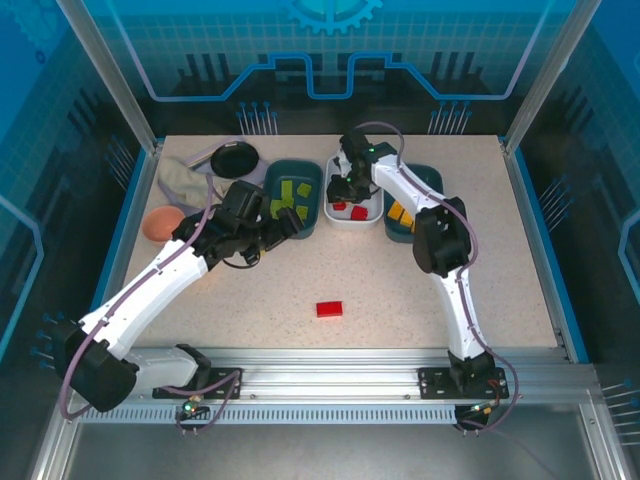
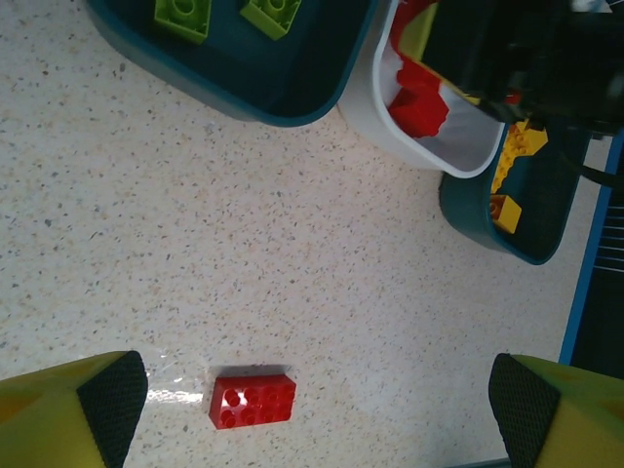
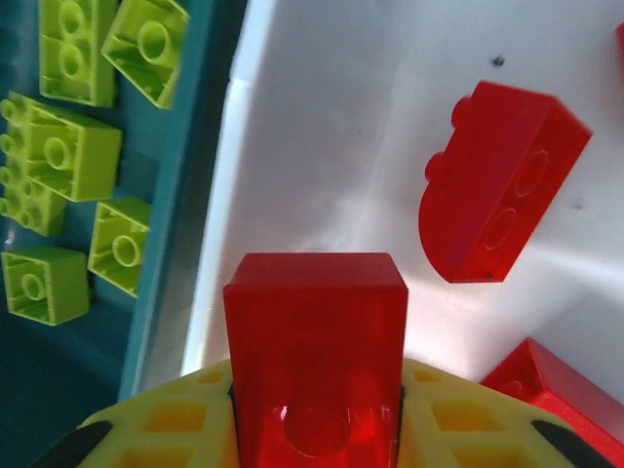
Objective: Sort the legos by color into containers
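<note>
My right gripper [image 1: 345, 190] hangs over the white tub [image 1: 352, 222] and is shut on a red brick [image 3: 315, 351]. Loose red bricks [image 3: 502, 180] lie on the white tub's floor [image 3: 331, 117]. The left teal tub [image 1: 318, 175] holds several lime green bricks [image 3: 63, 146]. The right teal tub [image 1: 437, 180] holds orange-yellow bricks [image 2: 507, 210]. One red brick [image 1: 329, 309] lies alone on the table, lower middle. My left gripper [image 2: 320, 402] is open, with that red brick [image 2: 253, 401] below it, nearer its left finger. It sits just in front of the left teal tub, and the right arm hides part of the white tub.
A round black dish [image 1: 233, 157] and a beige cloth [image 1: 185, 180] sit at the back left. A round pink bowl [image 1: 163, 222] is at the left edge. The three tubs stand side by side along the back middle.
</note>
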`<state>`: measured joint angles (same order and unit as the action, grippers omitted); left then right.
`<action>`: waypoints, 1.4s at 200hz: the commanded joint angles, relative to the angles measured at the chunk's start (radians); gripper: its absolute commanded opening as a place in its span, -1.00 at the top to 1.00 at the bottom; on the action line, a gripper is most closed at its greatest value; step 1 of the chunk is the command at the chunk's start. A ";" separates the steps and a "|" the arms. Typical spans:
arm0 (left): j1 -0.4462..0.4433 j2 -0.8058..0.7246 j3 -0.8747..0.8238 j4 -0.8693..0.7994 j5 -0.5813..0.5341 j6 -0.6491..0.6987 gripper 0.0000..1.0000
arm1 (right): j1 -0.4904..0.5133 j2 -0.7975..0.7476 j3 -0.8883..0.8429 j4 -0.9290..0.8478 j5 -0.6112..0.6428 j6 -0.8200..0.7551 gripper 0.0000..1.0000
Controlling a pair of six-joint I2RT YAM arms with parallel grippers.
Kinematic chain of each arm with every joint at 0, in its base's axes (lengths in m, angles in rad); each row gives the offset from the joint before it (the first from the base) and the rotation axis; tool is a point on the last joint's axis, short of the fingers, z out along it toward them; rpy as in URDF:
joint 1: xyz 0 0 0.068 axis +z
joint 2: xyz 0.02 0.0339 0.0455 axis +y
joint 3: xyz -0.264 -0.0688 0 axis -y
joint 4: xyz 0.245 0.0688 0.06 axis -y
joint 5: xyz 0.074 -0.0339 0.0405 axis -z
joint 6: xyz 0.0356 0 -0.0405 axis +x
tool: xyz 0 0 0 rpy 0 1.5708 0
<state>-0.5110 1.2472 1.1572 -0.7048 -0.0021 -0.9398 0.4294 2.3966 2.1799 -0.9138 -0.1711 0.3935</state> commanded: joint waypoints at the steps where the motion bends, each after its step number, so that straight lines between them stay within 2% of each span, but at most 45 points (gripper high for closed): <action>1: -0.010 0.019 0.037 0.017 0.024 -0.001 -0.88 | -0.012 0.045 0.071 -0.060 -0.037 0.020 0.22; 23: -0.014 0.026 0.050 0.011 0.019 -0.002 -0.88 | -0.020 0.061 0.096 -0.072 -0.029 0.028 -0.09; 42: -0.016 0.024 0.056 0.007 0.019 0.002 -0.88 | -0.020 0.029 0.096 -0.076 -0.013 0.024 -0.27; 71: -0.021 0.003 0.061 -0.012 0.004 0.009 -0.88 | -0.003 -0.117 0.022 -0.051 0.044 0.003 -0.29; 101: -0.021 -0.051 0.053 -0.061 -0.008 0.034 -0.88 | 0.060 -0.346 -0.216 0.021 0.134 -0.081 -0.30; 126: -0.021 -0.114 0.020 -0.116 -0.012 0.063 -0.88 | 0.180 -0.553 -0.509 0.096 0.228 -0.186 -0.49; 148: -0.021 -0.182 -0.037 -0.146 -0.014 0.078 -0.88 | 0.348 -0.718 -0.750 0.137 0.323 -0.291 -0.75; 167: -0.019 -0.241 -0.091 -0.162 -0.018 0.074 -0.88 | 0.487 -0.788 -0.889 0.125 0.365 -0.341 -0.84; 190: -0.018 -0.303 -0.142 -0.177 -0.022 0.052 -0.88 | 0.595 -0.794 -0.967 0.099 0.403 -0.342 -0.89; 203: -0.020 -0.338 -0.168 -0.183 -0.023 0.038 -0.88 | 0.620 -0.764 -0.976 0.089 0.401 -0.346 -0.98; 216: -0.019 -0.370 -0.195 -0.188 -0.022 0.023 -0.88 | 0.635 -0.724 -0.975 0.092 0.403 -0.357 -0.99; 263: -0.019 -0.441 -0.237 -0.206 -0.031 -0.021 -0.88 | 0.637 -0.545 -0.903 0.078 0.443 -0.388 -0.98; 280: -0.020 -0.444 -0.232 -0.206 -0.036 -0.026 -0.88 | 0.614 -0.489 -0.880 0.075 0.442 -0.383 -0.92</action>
<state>-0.5266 0.8162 0.9318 -0.8913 -0.0124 -0.9424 1.0550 1.8446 1.2488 -0.8188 0.2447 0.0273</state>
